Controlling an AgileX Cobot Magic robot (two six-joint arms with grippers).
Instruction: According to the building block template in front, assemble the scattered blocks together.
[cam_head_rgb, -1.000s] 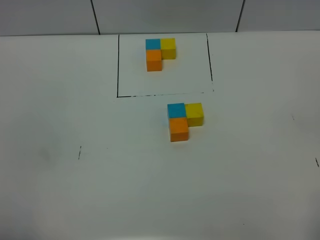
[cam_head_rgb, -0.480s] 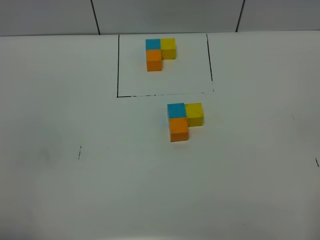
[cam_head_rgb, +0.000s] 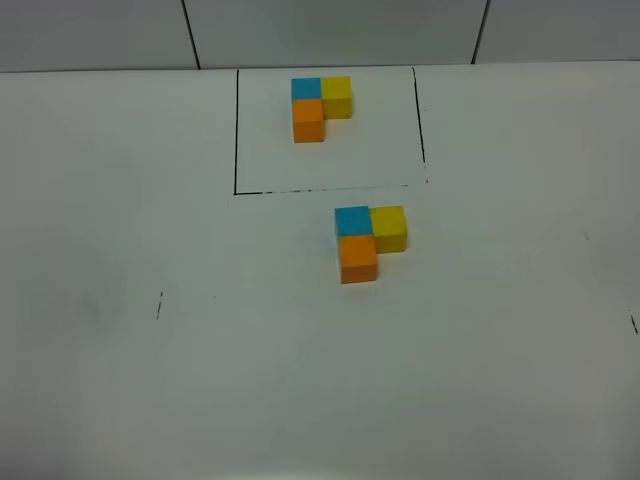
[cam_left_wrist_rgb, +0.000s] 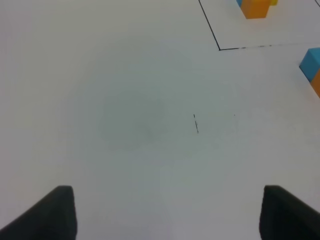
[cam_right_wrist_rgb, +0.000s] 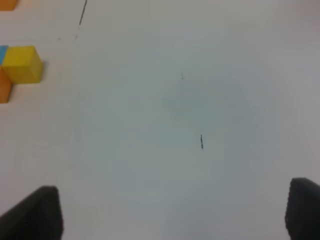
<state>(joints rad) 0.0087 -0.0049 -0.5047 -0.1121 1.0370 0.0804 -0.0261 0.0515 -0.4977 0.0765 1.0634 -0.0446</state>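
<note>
Now left fingers (cam_left_wrist_rgb: 60, 212) wide apart, right fingers (cam_right_wrist_rgb: 45, 210) likewise, both empty.

Table top (cam_head_rgb: 150, 380): smooth white surface, matt, with a few small dark scuff marks.
Template frame (cam_head_rgb: 236, 130): thin black line, flat on the table, broken and patchy along its near edge.
Template cubes (cam_head_rgb: 318, 106): blue, yellow and orange, plain matt faces, no shine.
Scattered blocks (cam_head_rgb: 366, 240): same matt, even colour; could be painted wood or plastic, hard to say.
Left gripper (cam_left_wrist_rgb: 165, 212) fingers (cam_left_wrist_rgb: 55, 212): black, dull, smooth.
Right gripper (cam_right_wrist_rgb: 170, 212) fingers (cam_right_wrist_rgb: 37, 212): black, dull as well.
</note>
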